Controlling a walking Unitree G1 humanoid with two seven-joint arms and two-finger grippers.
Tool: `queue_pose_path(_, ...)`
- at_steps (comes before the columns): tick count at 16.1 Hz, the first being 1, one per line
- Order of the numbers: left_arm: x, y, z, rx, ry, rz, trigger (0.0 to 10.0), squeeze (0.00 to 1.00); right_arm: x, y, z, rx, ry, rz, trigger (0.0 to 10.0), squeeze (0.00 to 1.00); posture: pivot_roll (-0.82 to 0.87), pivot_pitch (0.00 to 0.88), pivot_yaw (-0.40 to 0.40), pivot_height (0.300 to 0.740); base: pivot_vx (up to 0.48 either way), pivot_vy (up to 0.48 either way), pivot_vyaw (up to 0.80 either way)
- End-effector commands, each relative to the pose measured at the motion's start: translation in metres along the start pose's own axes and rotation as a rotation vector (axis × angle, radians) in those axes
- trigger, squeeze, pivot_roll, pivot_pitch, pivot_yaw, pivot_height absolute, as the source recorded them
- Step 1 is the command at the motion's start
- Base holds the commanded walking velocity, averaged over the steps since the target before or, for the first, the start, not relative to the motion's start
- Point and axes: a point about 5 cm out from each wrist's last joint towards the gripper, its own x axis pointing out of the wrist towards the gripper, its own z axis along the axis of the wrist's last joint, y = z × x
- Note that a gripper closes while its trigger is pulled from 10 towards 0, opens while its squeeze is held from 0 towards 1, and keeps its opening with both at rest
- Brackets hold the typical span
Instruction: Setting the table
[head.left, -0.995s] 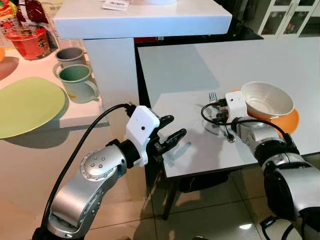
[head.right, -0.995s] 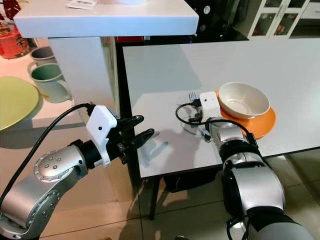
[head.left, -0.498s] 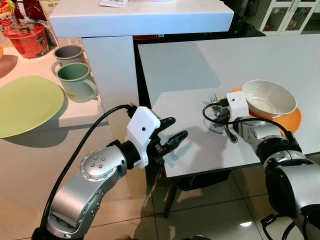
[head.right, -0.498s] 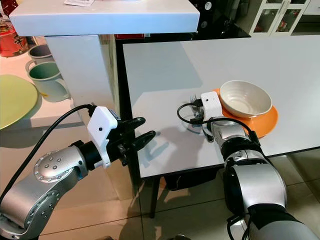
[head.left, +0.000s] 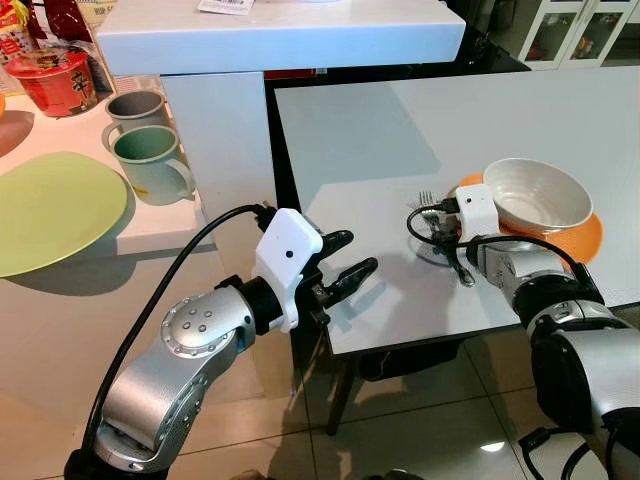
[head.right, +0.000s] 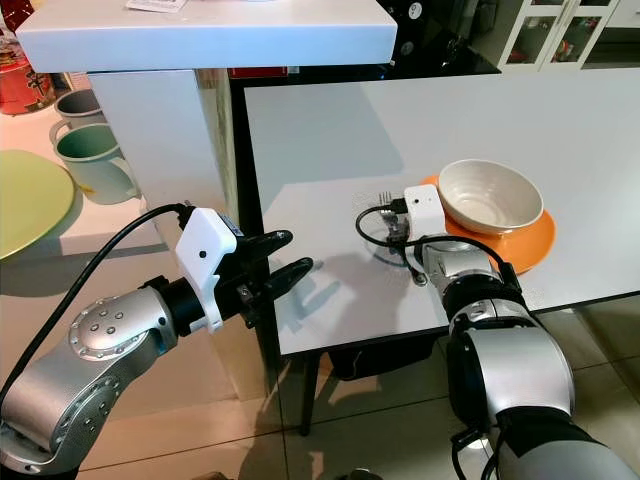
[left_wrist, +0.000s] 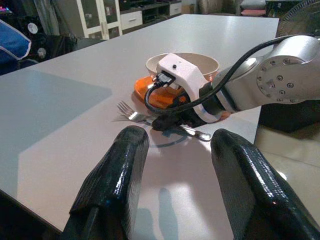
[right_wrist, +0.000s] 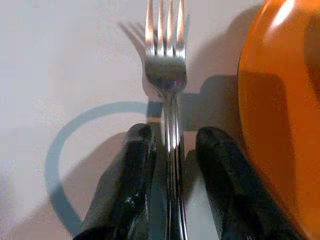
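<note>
A silver fork lies flat on the white table, its tines pointing away from me. It sits just left of an orange plate that holds a white bowl. My right gripper is low over the table and open. Its two black fingers straddle the fork's handle, with a thin gap on each side. My left gripper hovers open and empty in the air at the table's near left corner, pointing toward the fork.
To the left stands a counter with a green plate, two mugs and a red noodle cup. A white raised shelf borders the table's far left. Tiled floor lies below the table's near edge.
The view has shifted slightly. Both grippers and the fork stand where they were.
</note>
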Motion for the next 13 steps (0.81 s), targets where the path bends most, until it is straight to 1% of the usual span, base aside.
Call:
queue_pose_path(1, 0.001, 0.004, 0.002, 0.023, -0.008, 0.022, 10.0, 0.00, -0.003, -0.002, 0.020, -0.039, -0.054, -0.009, 10.0, 0.00, -0.01, 0.025, -0.005, 0.740, 0.000, 0.000, 0.00)
queue_pose_path(2, 0.001, 0.006, 0.003, 0.029, -0.012, 0.043, 10.0, 0.00, -0.004, -0.002, 0.029, -0.039, -0.089, -0.003, 10.0, 0.00, -0.02, 0.016, -0.005, 0.740, 0.000, 0.000, 0.00)
queue_pose_path(3, -0.001, 0.011, 0.004, 0.040, -0.019, 0.094, 10.0, 0.00, -0.008, -0.001, 0.046, -0.025, -0.159, 0.012, 10.0, 0.00, -0.03, 0.003, -0.003, 0.740, 0.000, 0.000, 0.00)
queue_pose_path(4, -0.003, 0.013, 0.004, 0.037, -0.030, 0.125, 10.0, 0.00, -0.011, 0.000, 0.054, -0.029, -0.195, 0.021, 10.0, 0.00, -0.03, 0.000, -0.003, 0.740, 0.000, 0.000, 0.00)
queue_pose_path(5, -0.007, 0.017, 0.008, 0.039, -0.066, 0.173, 10.0, 0.00, -0.019, 0.000, 0.063, -0.096, -0.240, 0.018, 10.0, 0.00, -0.03, 0.000, -0.004, 0.740, 0.000, 0.000, 0.00)
queue_pose_path(6, -0.012, 0.021, 0.010, 0.044, -0.082, 0.215, 10.0, 0.00, -0.033, 0.002, 0.068, -0.170, -0.286, 0.020, 10.0, 0.00, -0.03, 0.000, -0.006, 0.740, 0.000, 0.000, 0.00)
queue_pose_path(7, -0.017, 0.023, 0.011, 0.049, -0.079, 0.244, 10.0, 0.00, -0.046, 0.007, 0.069, -0.165, -0.327, 0.042, 10.0, 0.00, -0.03, 0.000, -0.006, 0.740, 0.000, 0.000, 0.00)
queue_pose_path(9, -0.032, 0.025, 0.012, 0.051, -0.079, 0.308, 10.0, 0.00, -0.086, 0.033, 0.059, -0.043, -0.474, 0.197, 10.0, 0.00, -0.04, 0.000, -0.003, 0.740, 0.000, 0.000, 0.00)
queue_pose_path(10, -0.037, 0.025, 0.012, 0.056, -0.079, 0.324, 10.0, 0.00, -0.095, 0.042, 0.054, -0.003, -0.509, 0.242, 10.0, 0.00, -0.04, 0.000, -0.007, 0.740, 0.000, 0.000, 0.00)
queue_pose_path(11, -0.043, 0.023, 0.012, 0.059, -0.081, 0.346, 10.0, 0.00, -0.110, 0.056, 0.044, 0.085, -0.562, 0.312, 10.0, 0.00, -0.03, 0.000, -0.013, 0.740, 0.000, 0.259, 0.00)
queue_pose_path(12, -0.050, 0.021, 0.012, 0.055, -0.081, 0.369, 10.0, 0.00, -0.124, 0.067, 0.029, 0.156, -0.619, 0.349, 10.0, 0.00, -0.02, 0.000, -0.015, 0.740, 0.000, 0.356, 0.00)
queue_pose_path(13, -0.053, 0.021, 0.012, 0.057, -0.078, 0.381, 10.0, 0.00, -0.132, 0.074, 0.019, 0.146, -0.630, 0.373, 10.0, 0.00, -0.02, 0.000, -0.016, 0.740, 0.000, 0.390, 0.00)
